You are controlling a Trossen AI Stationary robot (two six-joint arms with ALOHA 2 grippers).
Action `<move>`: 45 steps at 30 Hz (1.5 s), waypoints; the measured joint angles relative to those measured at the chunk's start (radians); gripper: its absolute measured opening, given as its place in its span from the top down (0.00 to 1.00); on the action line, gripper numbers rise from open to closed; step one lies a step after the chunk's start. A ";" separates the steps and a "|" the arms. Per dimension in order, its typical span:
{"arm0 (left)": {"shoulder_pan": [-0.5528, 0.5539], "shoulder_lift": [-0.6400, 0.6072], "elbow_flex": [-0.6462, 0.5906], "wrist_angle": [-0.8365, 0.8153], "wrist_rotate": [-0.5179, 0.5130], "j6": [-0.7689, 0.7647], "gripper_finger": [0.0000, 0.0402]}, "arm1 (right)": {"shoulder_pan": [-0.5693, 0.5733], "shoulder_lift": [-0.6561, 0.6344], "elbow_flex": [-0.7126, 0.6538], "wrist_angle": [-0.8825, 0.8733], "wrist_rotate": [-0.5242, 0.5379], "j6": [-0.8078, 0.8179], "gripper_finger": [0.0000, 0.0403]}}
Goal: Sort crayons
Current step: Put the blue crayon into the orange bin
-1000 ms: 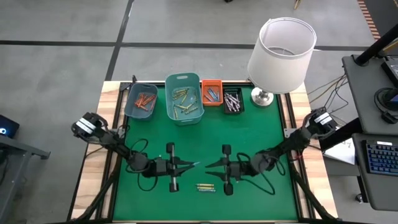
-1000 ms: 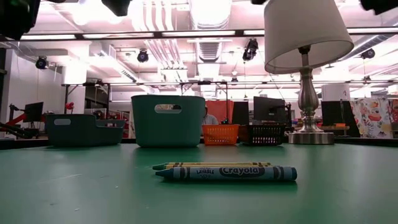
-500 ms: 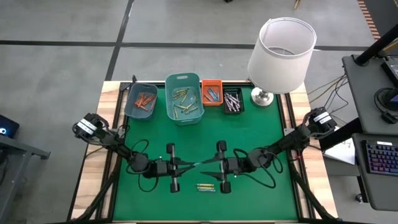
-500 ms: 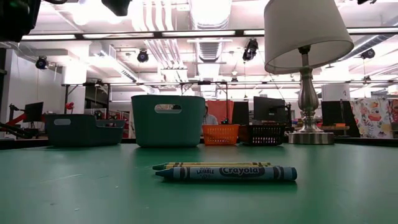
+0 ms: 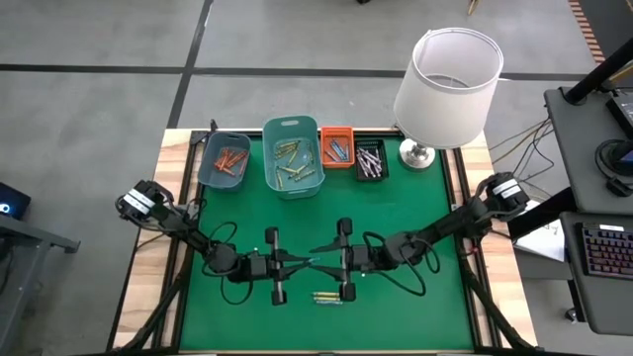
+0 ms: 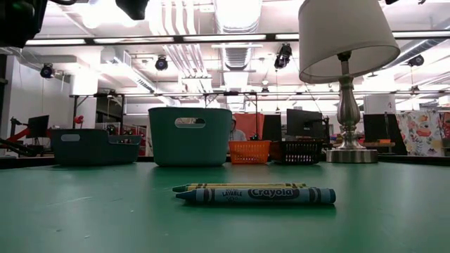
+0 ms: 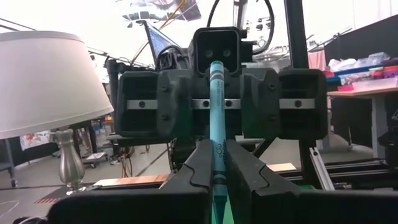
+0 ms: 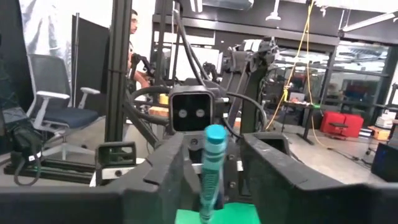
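Left tool (image 5: 309,263), fingers closed on a teal crayon (image 7: 217,149), meets the right tool (image 5: 321,262) above the green counter (image 5: 415,198); right fingers (image 8: 283,168) partly open around the crayon's tip. Two crayons (image 6: 254,193) lie below.

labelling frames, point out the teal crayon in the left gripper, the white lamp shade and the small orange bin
teal paper-wrapped crayon (image 7: 217,134): left wrist view, wrapper mid-length
white fabric lamp shade (image 5: 447,84): high view, outer side
small orange plastic bin (image 5: 335,137): high view, rim
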 joint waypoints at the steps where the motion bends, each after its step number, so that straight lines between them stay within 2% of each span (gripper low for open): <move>1: 0.000 0.000 0.000 0.000 -0.001 0.000 1.00 | 0.000 0.003 0.002 0.001 0.000 -0.003 0.65; 8: 0.000 0.000 -0.001 -0.004 -0.046 -0.004 0.94 | -0.002 0.007 0.004 -0.002 0.003 -0.027 0.94; 12: -0.001 0.000 -0.008 -0.010 -0.050 -0.004 0.86 | 0.000 0.007 0.004 -0.005 0.006 -0.027 0.95; 17: -0.003 -0.001 -0.010 -0.010 -0.086 -0.004 0.72 | -0.003 -0.008 0.004 -0.050 0.078 -0.037 0.96; 22: -0.003 -0.002 -0.020 -0.010 -0.188 0.001 0.60 | -0.026 -0.082 0.004 -0.192 0.134 -0.042 0.96; 26: -0.003 -0.003 -0.034 -0.009 -0.239 0.004 0.55 | -0.065 -0.157 0.004 -0.339 0.195 -0.054 0.96; 30: -0.003 -0.007 -0.054 0.000 -0.290 0.001 0.55 | -0.148 -0.240 0.004 -0.485 0.236 -0.027 0.96; 35: -0.003 -0.012 -0.082 0.048 -0.310 -0.003 0.57 | -0.323 -0.317 0.004 -0.662 0.230 0.072 0.96; 41: -0.001 -0.015 -0.095 0.075 -0.315 0.000 0.59 | -0.563 -0.290 0.004 -0.731 0.052 0.171 0.96; 45: 0.000 -0.018 -0.095 0.075 -0.332 0.020 0.59 | -0.679 -0.223 0.004 -0.729 0.035 0.206 0.96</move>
